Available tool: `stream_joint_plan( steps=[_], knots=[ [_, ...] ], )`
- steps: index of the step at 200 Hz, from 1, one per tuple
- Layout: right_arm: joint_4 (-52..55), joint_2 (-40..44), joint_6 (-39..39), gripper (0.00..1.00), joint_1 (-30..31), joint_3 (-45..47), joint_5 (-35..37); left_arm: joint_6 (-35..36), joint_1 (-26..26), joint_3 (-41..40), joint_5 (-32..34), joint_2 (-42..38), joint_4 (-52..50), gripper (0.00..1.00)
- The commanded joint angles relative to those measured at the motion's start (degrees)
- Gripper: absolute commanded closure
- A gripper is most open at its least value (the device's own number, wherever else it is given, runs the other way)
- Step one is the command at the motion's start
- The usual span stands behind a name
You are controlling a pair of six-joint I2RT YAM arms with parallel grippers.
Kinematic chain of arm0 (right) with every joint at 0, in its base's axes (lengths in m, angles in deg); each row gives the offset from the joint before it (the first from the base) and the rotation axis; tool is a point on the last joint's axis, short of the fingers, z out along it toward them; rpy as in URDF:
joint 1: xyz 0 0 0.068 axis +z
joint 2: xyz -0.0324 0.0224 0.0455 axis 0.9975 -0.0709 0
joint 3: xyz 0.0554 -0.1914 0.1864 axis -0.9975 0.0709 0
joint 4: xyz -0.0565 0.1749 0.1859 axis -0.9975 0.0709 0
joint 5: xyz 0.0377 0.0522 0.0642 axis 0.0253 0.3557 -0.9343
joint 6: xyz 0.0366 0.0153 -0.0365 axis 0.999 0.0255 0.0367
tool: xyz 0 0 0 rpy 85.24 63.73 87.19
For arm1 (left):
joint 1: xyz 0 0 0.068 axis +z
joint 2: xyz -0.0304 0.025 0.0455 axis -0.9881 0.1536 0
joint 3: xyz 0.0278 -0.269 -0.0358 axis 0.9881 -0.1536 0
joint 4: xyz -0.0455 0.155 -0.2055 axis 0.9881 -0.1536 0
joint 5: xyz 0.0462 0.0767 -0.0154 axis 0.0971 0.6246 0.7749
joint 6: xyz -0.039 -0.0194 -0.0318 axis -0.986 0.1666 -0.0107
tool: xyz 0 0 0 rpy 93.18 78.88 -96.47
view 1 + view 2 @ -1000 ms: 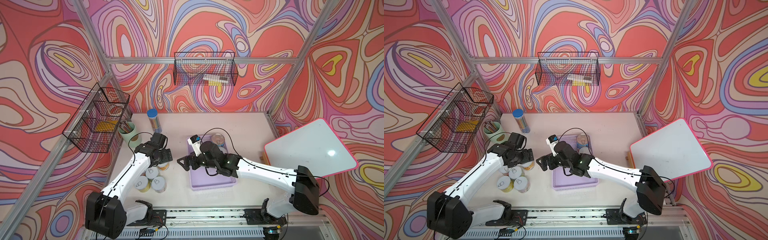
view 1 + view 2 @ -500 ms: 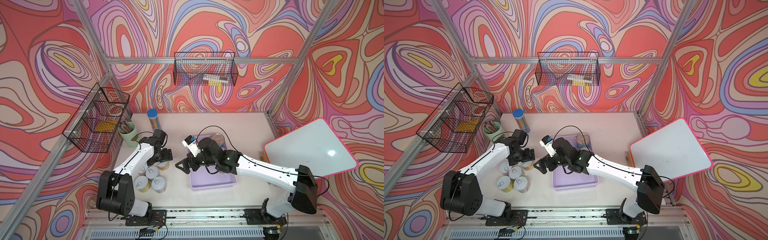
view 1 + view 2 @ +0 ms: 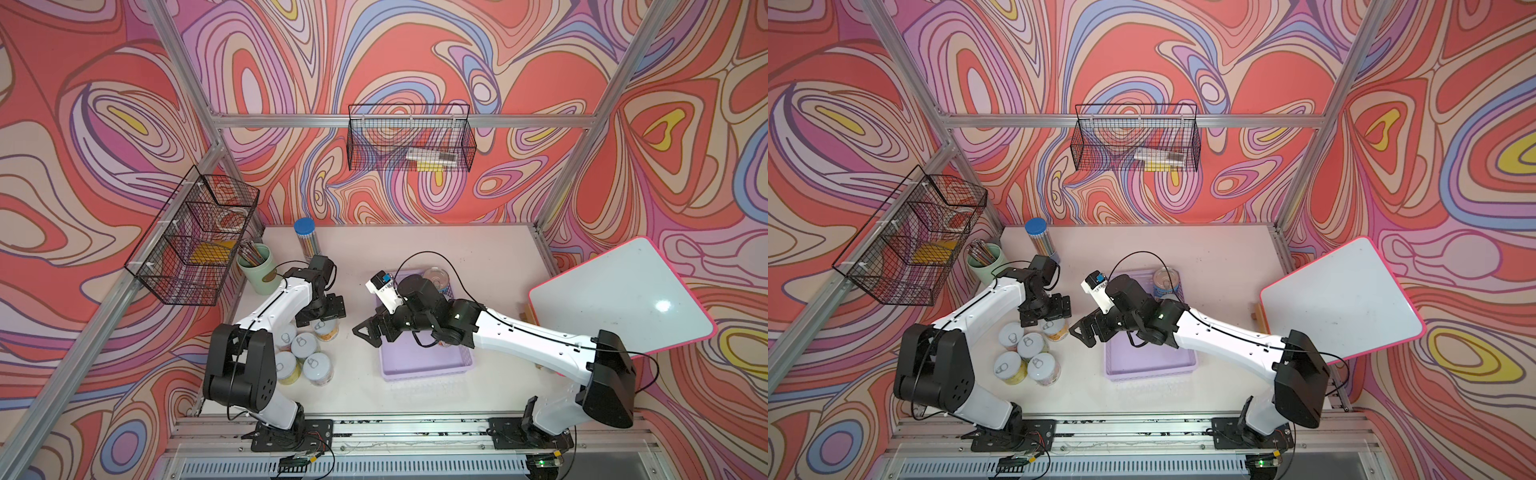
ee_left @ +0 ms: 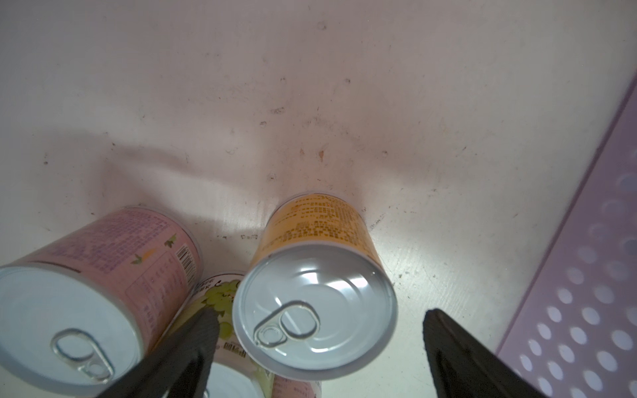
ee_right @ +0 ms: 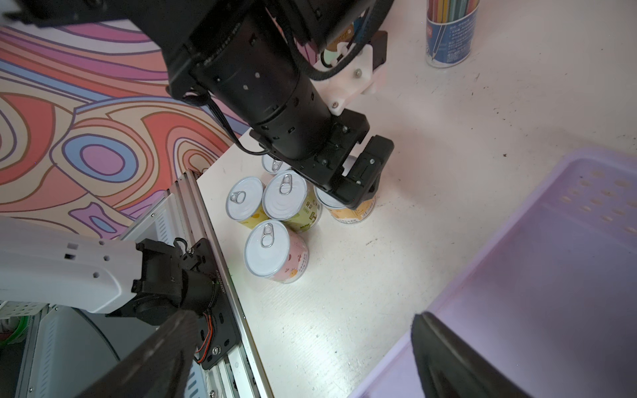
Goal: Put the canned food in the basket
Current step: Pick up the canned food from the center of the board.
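Several small tins point(image 3: 303, 347) point(image 3: 1025, 345) stand upright in a cluster at the table's front left. My left gripper point(image 3: 322, 316) point(image 4: 319, 318) is open, its fingers straddling the silver pull-tab top of an orange-labelled tin point(image 4: 315, 306) point(image 5: 348, 210) without touching it. The lilac basket point(image 3: 424, 363) point(image 3: 1150, 365) point(image 4: 586, 293) point(image 5: 551, 275) lies to the right of the tins. A wider blue-labelled can point(image 3: 436, 277) point(image 3: 1166, 282) stands at its far end, partly hidden by my right arm. My right gripper point(image 3: 370, 332) point(image 5: 300, 327) hangs open and empty over the basket's left rim.
A pale green pencil cup point(image 3: 257, 270) and a blue-capped pencil tube point(image 3: 306, 241) point(image 5: 448, 34) stand at the back left. Black wire baskets hang on the left wall point(image 3: 195, 241) and the back wall point(image 3: 409, 139). A pink-edged whiteboard point(image 3: 615, 299) leans at the right.
My left arm has folded up and drawn in, with its gripper staying over the orange-labelled tin. My right gripper has shifted slightly left, staying at the basket's left rim.
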Motion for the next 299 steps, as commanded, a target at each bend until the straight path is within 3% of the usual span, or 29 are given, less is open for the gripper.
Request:
stream_joint_plan(
  steps=[1,62,126,196,299],
  knots=[
    [0.2,1.1,-0.2,0.02,-0.3,0.4,0.2,0.8,0.4,1.3,1.1,1.1,-2.1,0.04],
    [-1.2,1.4,-0.8,0.02,-0.4,1.3,-1.6,0.9,0.5,1.7,0.2,3.2,-1.3,0.08],
    [-7.9,5.6,0.4,0.02,-0.3,5.4,4.3,0.7,0.5,1.2,-0.2,4.1,-1.1,0.12],
    [-7.5,5.4,0.6,0.02,-0.3,5.5,4.4,0.7,0.5,1.2,-0.2,5.3,-1.3,0.13],
    [-6.8,5.4,0.8,0.02,-0.3,5.0,4.9,0.3,0.5,0.2,-0.4,3.4,-1.6,0.23]
  ],
)
